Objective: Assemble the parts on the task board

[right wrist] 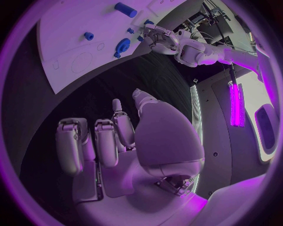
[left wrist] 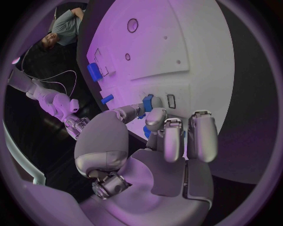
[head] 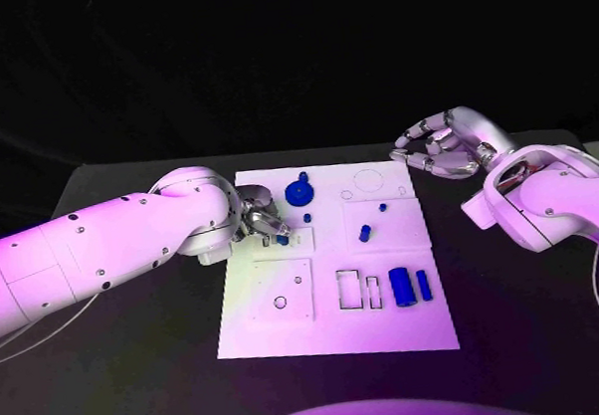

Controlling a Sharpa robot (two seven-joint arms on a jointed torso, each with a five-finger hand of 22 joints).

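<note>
The left hand (head: pixel 261 222) pinches a small blue part (left wrist: pixel 147 102) at the white board's (head: pixel 400 332) left edge; lower it straight, no tilt. The right hand (head: pixel 440 148) hangs empty, fingers curled, off the far corner.

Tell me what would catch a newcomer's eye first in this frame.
The white task board in the middle of the black table, dotted with small blue parts, stands out first. At its left edge the left hand pinches a small blue part over the board. The right hand hovers off the board's far right corner, fingers curled in and holding nothing.
</note>
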